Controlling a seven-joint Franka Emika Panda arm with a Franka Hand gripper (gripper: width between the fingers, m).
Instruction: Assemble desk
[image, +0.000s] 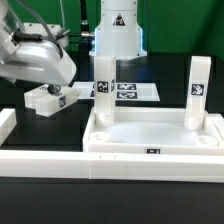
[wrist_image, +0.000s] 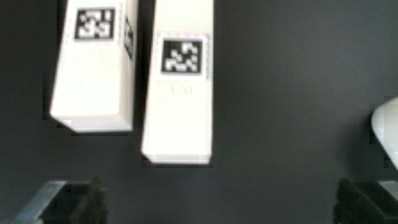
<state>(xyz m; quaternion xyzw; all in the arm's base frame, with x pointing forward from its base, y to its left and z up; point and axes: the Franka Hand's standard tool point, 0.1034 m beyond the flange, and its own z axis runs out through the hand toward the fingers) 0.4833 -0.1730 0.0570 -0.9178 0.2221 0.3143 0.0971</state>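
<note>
The white tray-like tabletop (image: 150, 137) lies on the black table. Two white legs stand upright in its far corners, one on the exterior view's left (image: 104, 85) and one on its right (image: 198, 90). Two more tagged legs lie side by side on the table left of the tabletop (image: 52, 98). In the wrist view they show as a shorter-looking one (wrist_image: 98, 70) and a longer one (wrist_image: 182, 95). My gripper (wrist_image: 217, 205) hovers just above them (image: 45, 78), open and empty, its dark fingers (wrist_image: 71, 203) spread wide.
The marker board (image: 128, 91) lies behind the tabletop. Long white border bars run along the front (image: 60, 160) and the left edge (image: 5, 125). The arm's white base (image: 118, 30) stands at the back. A white curved edge (wrist_image: 386, 135) shows at the wrist view's side.
</note>
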